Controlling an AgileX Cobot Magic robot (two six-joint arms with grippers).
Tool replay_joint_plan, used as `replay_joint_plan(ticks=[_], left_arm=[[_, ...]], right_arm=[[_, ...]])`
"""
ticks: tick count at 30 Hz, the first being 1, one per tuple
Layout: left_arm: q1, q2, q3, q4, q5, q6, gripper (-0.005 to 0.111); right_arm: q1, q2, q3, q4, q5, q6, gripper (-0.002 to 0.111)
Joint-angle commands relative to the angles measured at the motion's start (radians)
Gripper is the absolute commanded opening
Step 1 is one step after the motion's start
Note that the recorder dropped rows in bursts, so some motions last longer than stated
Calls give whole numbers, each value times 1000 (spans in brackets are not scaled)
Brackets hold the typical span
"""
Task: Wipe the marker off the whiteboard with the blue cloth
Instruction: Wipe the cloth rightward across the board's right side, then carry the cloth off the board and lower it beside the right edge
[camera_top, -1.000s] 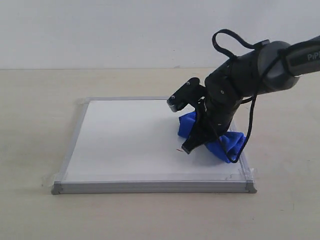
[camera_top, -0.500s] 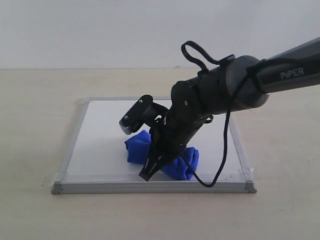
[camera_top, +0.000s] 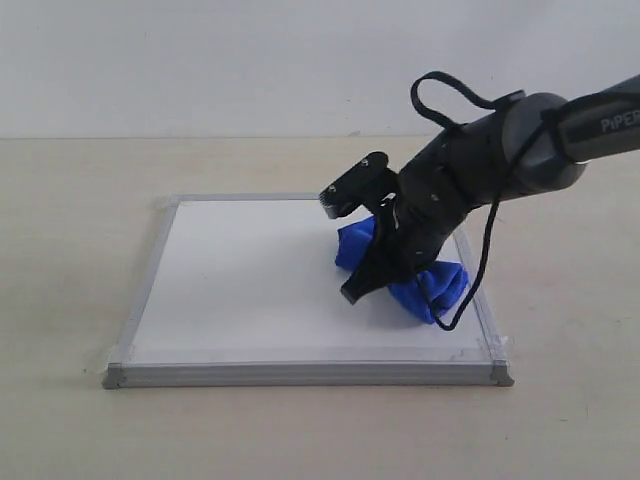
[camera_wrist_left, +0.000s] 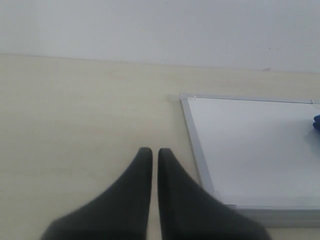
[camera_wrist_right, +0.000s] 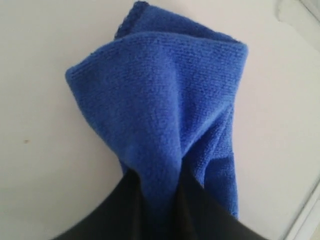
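Mid-wipe: right gripper (camera_wrist_right: 157, 200) clamps blue cloth (camera_top: 440, 285) on whiteboard (camera_top: 240, 290), 3 o'clock side. Left gripper (camera_wrist_left: 151, 151) closed, idle. Next: pressed sweep toward 9 o'clock.

The right arm (camera_top: 520, 150), dark grey and black with a cable (camera_top: 440, 95) looped above its wrist, is seen reaching in from the right of the exterior view. It is bent steeply downward, so that the right tool (camera_top: 360, 285) is pointed down and toward the left. Its fingers (camera_wrist_right: 112, 212) are closed tightly on a gathered fold of the blue cloth (camera_wrist_right: 160, 100), which is pinched between them. The left tool (camera_wrist_left: 151, 156) is shown with its two dark, tapered fingers drawn together, only a thin slit being left between the tips.
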Motion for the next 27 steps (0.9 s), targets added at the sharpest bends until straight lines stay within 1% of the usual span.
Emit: replay_joint_plan(ticks=[1,3,6,10,17,20,22,24,27], left_arm=[[-1,-3,-3,-6,-5,6,4],[-1,-3,-3,-6,-5,6,4],[-1,-3,-3,-6,-5,6,4],[-1,-3,-3,-6,-5,6,4],[-1,-3,-3,-6,-5,6,4],[-1,-3,-3,-6,-5,6,4],[-1,-3,-3,-6,-5,6,4],[-1,-3,-3,-6,-5,6,4],[-1,-3,-3,-6,-5,6,4]], right_arm=[[135,12,12,11,12,-36,0],[191,7,12,7,2,-47,0],[200,-23,5,2,-15,-12,0],[115,-94,-11,-9,17,66,0],[-109,-231,-11,-36,85,258,0],[-182,-245,-11,-57,127,337,0],[-208,-245,-5,-80,143,388,0],[-210,-245,14,-144,132,484,0],[-210,-242,55,-331,141,730,0]])
